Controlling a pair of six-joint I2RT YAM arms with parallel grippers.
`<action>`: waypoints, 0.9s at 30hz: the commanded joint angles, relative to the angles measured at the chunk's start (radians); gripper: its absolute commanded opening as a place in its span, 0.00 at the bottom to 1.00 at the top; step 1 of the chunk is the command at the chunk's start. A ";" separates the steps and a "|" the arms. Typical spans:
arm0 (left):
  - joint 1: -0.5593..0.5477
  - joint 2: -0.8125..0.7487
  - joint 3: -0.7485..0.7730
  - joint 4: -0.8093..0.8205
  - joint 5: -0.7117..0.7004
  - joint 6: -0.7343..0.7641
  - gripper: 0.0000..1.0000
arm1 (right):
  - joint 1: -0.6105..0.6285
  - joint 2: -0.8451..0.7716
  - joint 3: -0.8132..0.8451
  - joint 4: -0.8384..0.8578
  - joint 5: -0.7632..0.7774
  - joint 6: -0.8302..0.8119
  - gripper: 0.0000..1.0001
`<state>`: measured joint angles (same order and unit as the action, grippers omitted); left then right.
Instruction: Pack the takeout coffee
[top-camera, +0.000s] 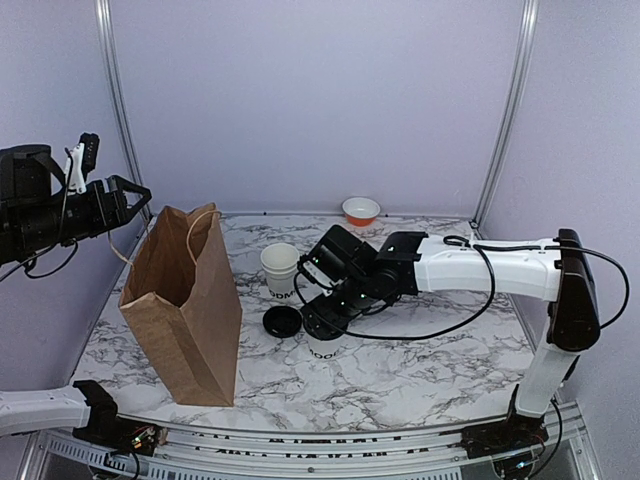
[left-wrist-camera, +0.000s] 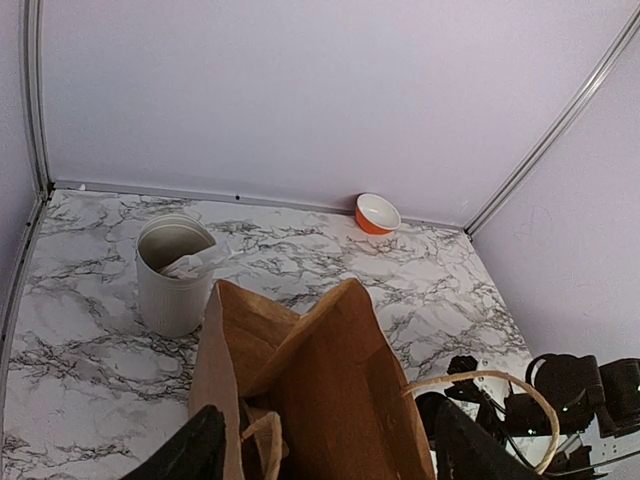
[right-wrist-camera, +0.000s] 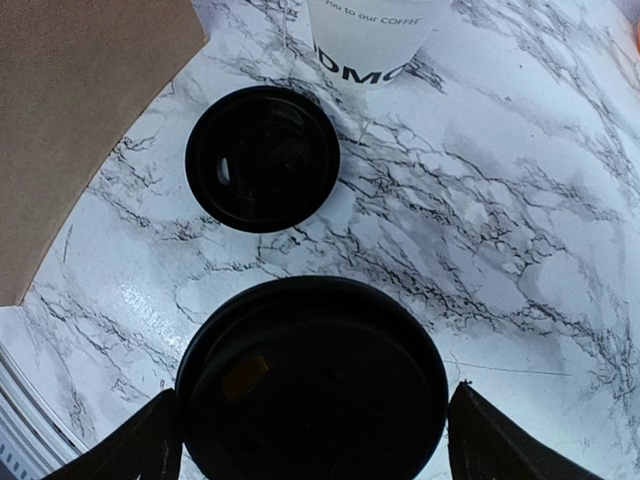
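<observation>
The takeout coffee stands on the marble table with its round black lid on. In the top view only a strip of its lettered white side shows below my right gripper. In the right wrist view, that gripper is open, with one finger on each side of the lid and a small gap at the right finger. My left gripper hangs high at the left, open, above the mouth of the brown paper bag, which stands open.
A second lettered white cup, with no lid, stands just behind, and a loose black lid lies in front of it. A white canister of sticks stands beyond the bag. A small orange bowl sits at the back wall.
</observation>
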<state>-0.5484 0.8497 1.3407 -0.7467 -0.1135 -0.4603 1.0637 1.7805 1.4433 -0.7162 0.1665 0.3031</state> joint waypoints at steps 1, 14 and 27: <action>0.005 -0.001 -0.010 -0.006 -0.005 0.008 0.73 | 0.016 0.016 0.050 -0.005 0.006 0.015 0.87; 0.005 -0.004 -0.016 -0.006 -0.010 0.005 0.73 | 0.028 0.037 0.040 -0.041 0.032 0.042 0.80; 0.004 -0.011 -0.017 -0.032 -0.006 0.021 0.66 | 0.028 0.043 0.048 -0.058 0.035 0.053 0.71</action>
<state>-0.5484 0.8486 1.3300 -0.7494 -0.1139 -0.4587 1.0828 1.8011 1.4620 -0.7322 0.1902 0.3428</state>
